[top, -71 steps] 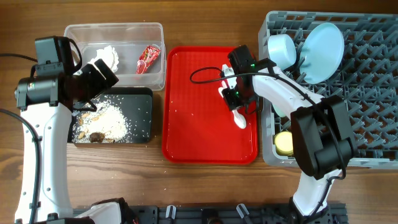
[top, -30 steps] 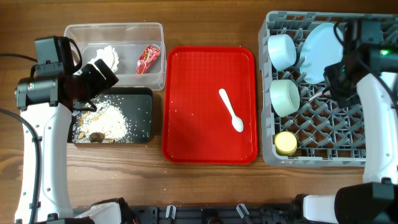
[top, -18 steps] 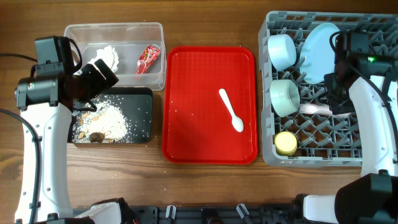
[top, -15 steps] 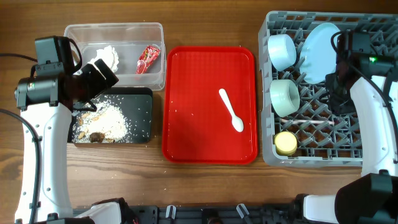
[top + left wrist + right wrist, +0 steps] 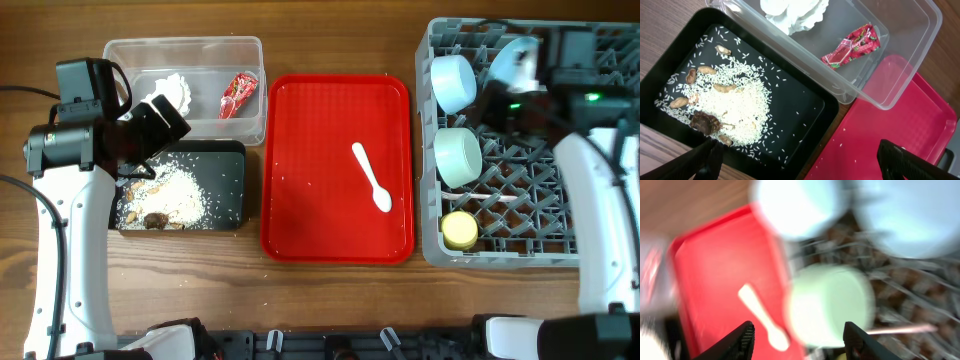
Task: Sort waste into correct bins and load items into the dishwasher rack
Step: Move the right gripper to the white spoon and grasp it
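The fork (image 5: 902,328) now lies in the dishwasher rack (image 5: 510,238), and our right gripper (image 5: 800,339) has released it, jaws apart and empty. Our left gripper (image 5: 802,160) hangs wide open. We judge the spoon (image 5: 372,178) is next.

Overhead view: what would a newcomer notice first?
The bright red serving tray in the middle, with a white plastic spoon lying on it. To its right stands the big grey dishwasher rack holding two pale bowls and a yellow cup; at left, a black tray heaped with rice.

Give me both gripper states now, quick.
Left gripper: open, holding nothing.
Right gripper: open, holding nothing.
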Robot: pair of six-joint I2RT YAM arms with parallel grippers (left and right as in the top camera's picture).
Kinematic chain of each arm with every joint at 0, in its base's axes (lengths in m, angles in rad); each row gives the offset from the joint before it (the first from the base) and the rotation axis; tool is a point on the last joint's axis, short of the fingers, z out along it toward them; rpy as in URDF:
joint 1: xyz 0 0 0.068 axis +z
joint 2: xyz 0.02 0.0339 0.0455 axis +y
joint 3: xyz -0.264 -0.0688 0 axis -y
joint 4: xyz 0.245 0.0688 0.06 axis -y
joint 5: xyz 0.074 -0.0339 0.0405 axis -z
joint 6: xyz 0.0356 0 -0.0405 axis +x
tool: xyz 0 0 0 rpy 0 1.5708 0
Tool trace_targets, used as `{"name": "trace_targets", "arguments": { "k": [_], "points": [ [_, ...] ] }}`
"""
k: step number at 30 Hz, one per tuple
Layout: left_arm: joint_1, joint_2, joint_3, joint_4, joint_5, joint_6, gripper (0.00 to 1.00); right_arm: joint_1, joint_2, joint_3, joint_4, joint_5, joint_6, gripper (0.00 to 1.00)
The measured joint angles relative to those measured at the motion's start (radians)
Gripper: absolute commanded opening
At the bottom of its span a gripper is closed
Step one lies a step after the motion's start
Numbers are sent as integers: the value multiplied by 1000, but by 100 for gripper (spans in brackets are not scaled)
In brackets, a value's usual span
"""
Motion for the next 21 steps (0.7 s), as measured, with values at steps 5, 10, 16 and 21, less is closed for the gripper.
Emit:
{"name": "trace_targets", "arguments": {
  "k": [5,10,16,21],
  "points": [
    [0,0,0,0,0,0,100,259,-2,0,8,-10,-103,68],
    [0,0,0,0,0,0,100,427,31,-22,14,21,-93,68],
    [0,0,0,0,0,0,100,465,164,-126,21,35,-26,68],
    [0,0,0,0,0,0,100,465,277,-188,39,37,0,68]
  ]
}}
